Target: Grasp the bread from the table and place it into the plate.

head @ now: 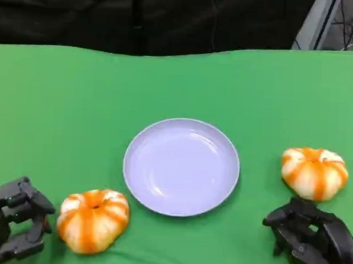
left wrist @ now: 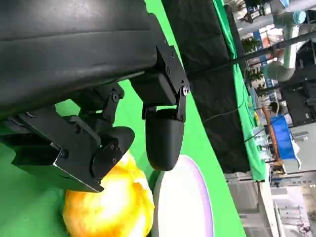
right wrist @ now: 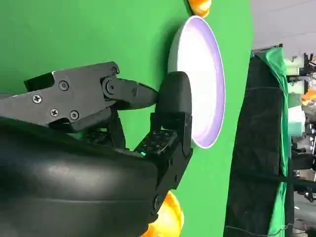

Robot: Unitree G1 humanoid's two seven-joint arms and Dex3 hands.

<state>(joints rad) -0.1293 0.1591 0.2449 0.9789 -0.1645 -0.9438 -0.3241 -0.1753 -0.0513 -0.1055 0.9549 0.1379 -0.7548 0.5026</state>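
Observation:
Two round orange-and-white striped breads lie on the green table. One bread (head: 92, 220) sits at the front left, just right of my left hand (head: 15, 224). The other bread (head: 314, 172) lies at the right, just beyond my right hand (head: 313, 239). An empty lavender plate (head: 181, 166) stands between them. Both hands rest low near the front edge, fingers nearly closed, holding nothing. In the left wrist view the fingers (left wrist: 165, 133) hang close over the bread (left wrist: 113, 207) beside the plate (left wrist: 185, 202). The right wrist view shows the right hand (right wrist: 143, 133), the plate (right wrist: 205, 74) and a bread (right wrist: 170, 219).
The green cloth (head: 77, 103) covers the whole table, with a black curtain (head: 141, 18) behind its far edge. A metal stand and cables (head: 348, 25) sit at the back right.

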